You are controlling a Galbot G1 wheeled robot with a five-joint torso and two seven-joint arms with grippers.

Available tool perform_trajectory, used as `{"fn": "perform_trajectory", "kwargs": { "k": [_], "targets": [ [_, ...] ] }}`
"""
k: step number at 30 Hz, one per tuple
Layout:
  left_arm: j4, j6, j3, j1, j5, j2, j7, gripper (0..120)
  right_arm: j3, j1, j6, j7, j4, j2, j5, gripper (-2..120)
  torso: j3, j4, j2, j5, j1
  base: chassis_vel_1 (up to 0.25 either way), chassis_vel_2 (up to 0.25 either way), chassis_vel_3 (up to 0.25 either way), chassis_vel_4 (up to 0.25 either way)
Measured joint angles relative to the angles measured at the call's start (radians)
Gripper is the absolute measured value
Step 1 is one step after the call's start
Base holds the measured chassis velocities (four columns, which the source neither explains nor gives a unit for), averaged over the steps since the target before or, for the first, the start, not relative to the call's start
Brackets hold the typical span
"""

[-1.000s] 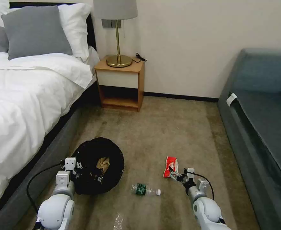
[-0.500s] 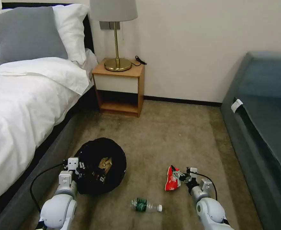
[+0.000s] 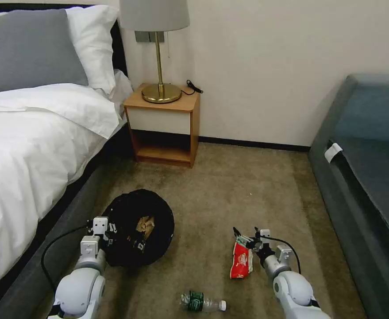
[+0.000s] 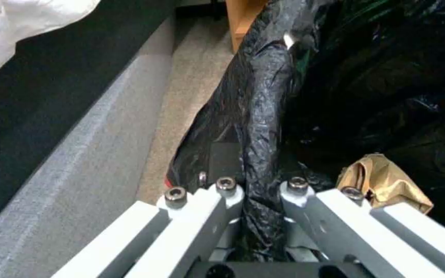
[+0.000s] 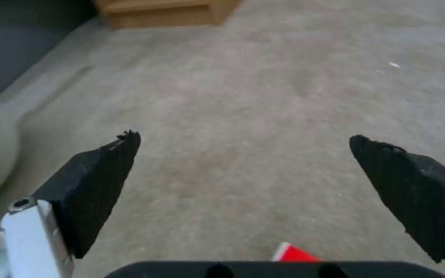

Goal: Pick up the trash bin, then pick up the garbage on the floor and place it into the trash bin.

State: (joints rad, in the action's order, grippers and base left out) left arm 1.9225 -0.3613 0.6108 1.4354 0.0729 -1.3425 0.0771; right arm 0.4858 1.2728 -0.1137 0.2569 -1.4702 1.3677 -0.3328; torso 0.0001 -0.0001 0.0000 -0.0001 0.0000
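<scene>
The trash bin [image 3: 154, 239], lined with a crinkly black bag, hangs left of centre from my left gripper. My left gripper [image 3: 107, 234] is shut on its left rim; the left wrist view shows the fingers [image 4: 228, 191] pinching the black bag [image 4: 261, 116]. A tan crumpled wrapper [image 3: 144, 225] [image 4: 382, 185] lies inside. My right gripper [image 3: 246, 235] is open just over the far end of the red-and-white packet [image 3: 241, 265] on the floor. Its black pads [image 5: 99, 173] stand wide apart, with a red corner of the packet [image 5: 294, 253] below them. A clear bottle [image 3: 202, 302] with a green label lies nearer me.
A bed [image 3: 30, 146] with a grey base runs along the left, close to the bin. A wooden nightstand [image 3: 163, 124] with a brass lamp [image 3: 159, 53] stands at the far wall. A dark sofa [image 3: 367, 177] lines the right. Open carpet [image 3: 229, 186] lies between.
The whole view has shifted; the bottle and packet now sit lower in the picture. My right gripper has gone from the packet's near end to its far end. The left gripper still holds the bin.
</scene>
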Motion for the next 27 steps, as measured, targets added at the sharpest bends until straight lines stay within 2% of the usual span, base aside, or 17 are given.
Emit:
{"fn": "perform_trajectory", "kwargs": {
  "k": [4, 6, 7, 9, 10, 13, 14, 17, 27],
  "targets": [
    [-0.002, 0.000, 0.001, -0.001, 0.000, 0.003, -0.003, 2, -0.012, -0.005, -0.005, 0.013, -0.002, -0.011, 0.001, 100, 0.000, 0.0001, 0.000, 0.0003, 0.000, 0.000, 0.000, 0.000, 0.000],
    [-0.006, 0.001, 0.005, -0.004, -0.003, 0.012, -0.016, 2, -0.076, -0.040, -0.041, 0.096, -0.018, -0.066, 0.002, 100, 0.000, 0.0001, 0.000, 0.0002, 0.000, 0.000, 0.000, 0.000, 0.000],
    [-0.006, 0.001, 0.005, -0.004, -0.003, 0.012, -0.016, 2, -0.076, -0.040, -0.041, 0.096, -0.018, -0.066, 0.002, 100, 0.000, 0.0001, 0.000, 0.0002, 0.000, 0.000, 0.000, 0.000, 0.000],
    [0.006, -0.007, 0.020, -0.002, -0.012, 0.016, -0.019, 2, -0.165, -0.084, -0.086, 0.199, -0.034, -0.150, 0.016, 100, 0.000, 0.0001, 0.000, 0.0001, 0.000, 0.000, 0.000, 0.000, 0.000],
    [0.006, -0.007, 0.020, -0.002, -0.012, 0.016, -0.019, 2, -0.165, -0.084, -0.086, 0.199, -0.034, -0.150, 0.016, 100, 0.000, 0.0001, 0.000, 0.0001, 0.000, 0.000, 0.000, 0.000, 0.000],
    [0.018, -0.027, 0.051, 0.002, -0.018, 0.015, -0.019, 2, -0.313, -0.151, -0.197, 0.274, -0.078, -0.289, -0.060, 100, 0.000, 0.0002, 0.000, 0.0001, 0.000, 0.000, 0.000, 0.000, 0.000],
    [0.018, -0.027, 0.051, 0.002, -0.018, 0.015, -0.019, 2, -0.313, -0.151, -0.197, 0.274, -0.078, -0.289, -0.060, 100, 0.000, 0.0002, 0.000, 0.0001, 0.000, 0.000, 0.000, 0.000, 0.000],
    [0.026, -0.037, 0.053, 0.005, -0.022, 0.015, -0.018, 2, -0.408, -0.185, -0.250, 0.308, -0.124, -0.354, -0.086, 100, 0.000, 0.0002, 0.000, 0.0000, 0.000, 0.000, 0.000, 0.000, 0.000],
    [0.048, -0.087, 0.039, -0.014, -0.010, 0.022, -0.012, 2, -0.638, -0.219, -0.287, 0.352, -0.177, -0.428, -0.032, 100, 0.000, 0.0001, 0.000, 0.0001, 0.000, 0.000, 0.000, 0.000, 0.000]
  ]
}}
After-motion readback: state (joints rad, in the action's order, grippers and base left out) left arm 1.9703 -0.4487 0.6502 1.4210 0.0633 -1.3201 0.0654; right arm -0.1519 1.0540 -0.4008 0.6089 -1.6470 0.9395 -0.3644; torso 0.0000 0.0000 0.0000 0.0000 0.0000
